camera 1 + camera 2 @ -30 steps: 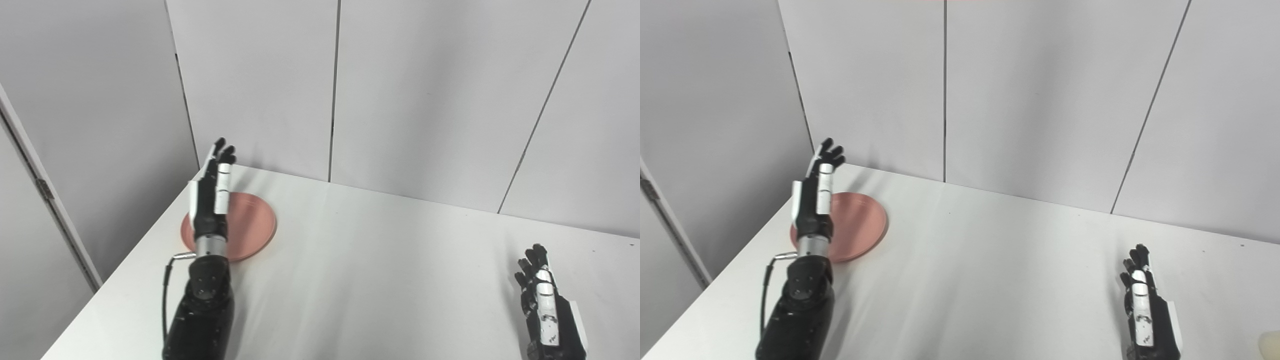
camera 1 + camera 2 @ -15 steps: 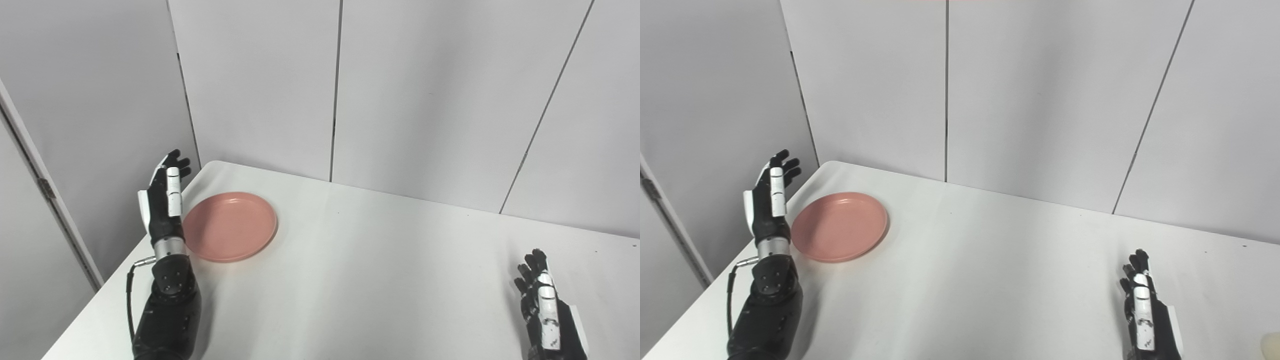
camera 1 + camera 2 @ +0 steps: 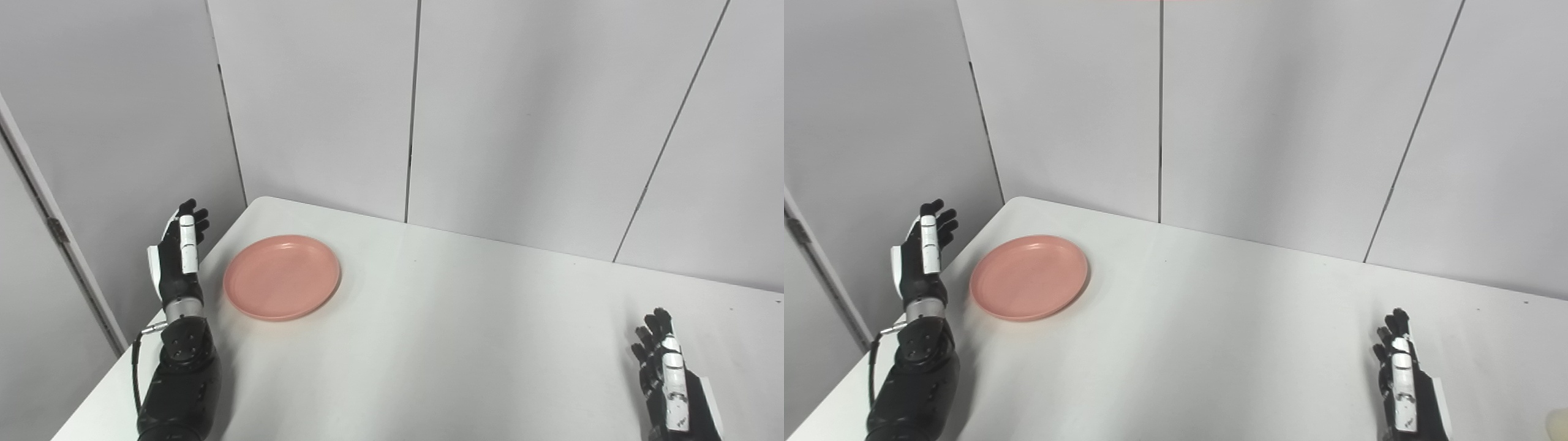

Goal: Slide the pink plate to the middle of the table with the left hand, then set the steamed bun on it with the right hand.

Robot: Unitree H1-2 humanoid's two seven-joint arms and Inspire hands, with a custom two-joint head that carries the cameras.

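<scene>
The pink plate (image 3: 282, 277) lies flat near the far left corner of the white table (image 3: 441, 343). My left hand (image 3: 177, 260) is open and raised, fingers pointing up, just left of the plate at the table's left edge, not touching it. My right hand (image 3: 670, 383) is open and empty, low at the near right of the table. The pale steamed bun (image 3: 1557, 421) shows only as a sliver at the bottom right corner of the right eye view, right of the right hand.
Grey wall panels (image 3: 520, 122) stand close behind the table's far edge. The table's left edge (image 3: 153, 343) runs diagonally beside my left forearm, with a drop to the floor beyond it.
My left hand has moved left, from over the plate's near left part to beside it at the table's edge, uncovering the whole plate. The plate and right hand have stayed put.
</scene>
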